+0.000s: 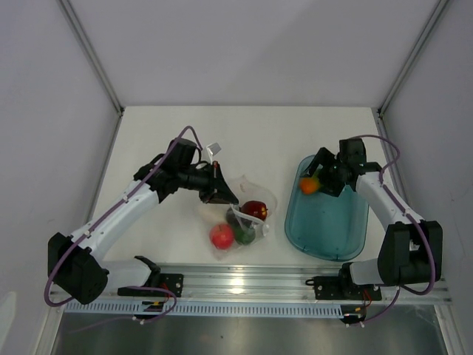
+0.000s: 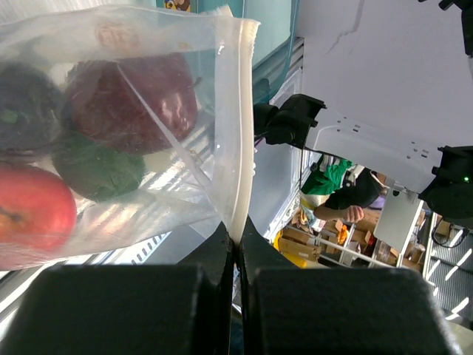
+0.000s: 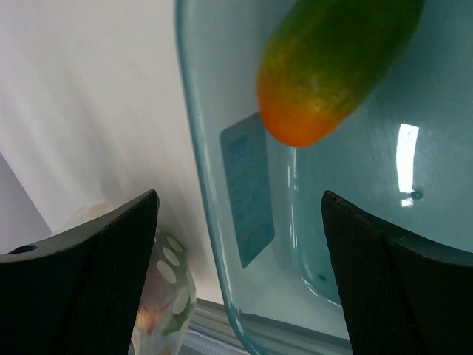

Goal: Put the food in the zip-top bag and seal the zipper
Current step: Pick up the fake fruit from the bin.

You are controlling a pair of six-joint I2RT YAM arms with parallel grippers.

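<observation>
The left gripper [image 2: 236,235] is pinched tight on the zipper [image 2: 241,126] of the zip-top bag [image 1: 240,203]. The bag sits mid-table and holds a red apple [image 1: 221,236], a dark red fruit [image 1: 256,210] and a green piece [image 1: 244,235]. The right gripper [image 3: 240,244] gapes wide over the teal tray [image 1: 325,240], with an orange-green piece [image 3: 332,66] just ahead of it, ungripped.

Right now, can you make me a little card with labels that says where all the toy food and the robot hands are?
bag: clear zip-top bag, on the table
inside bag: red apple, dark red piece, green piece, dark purple piece
outside bag: green-and-orange piece, in the teal tray
left end effector: shut on the bag's thick edge strip
right end effector: open over the tray, holding nothing
seal: cannot tell
</observation>
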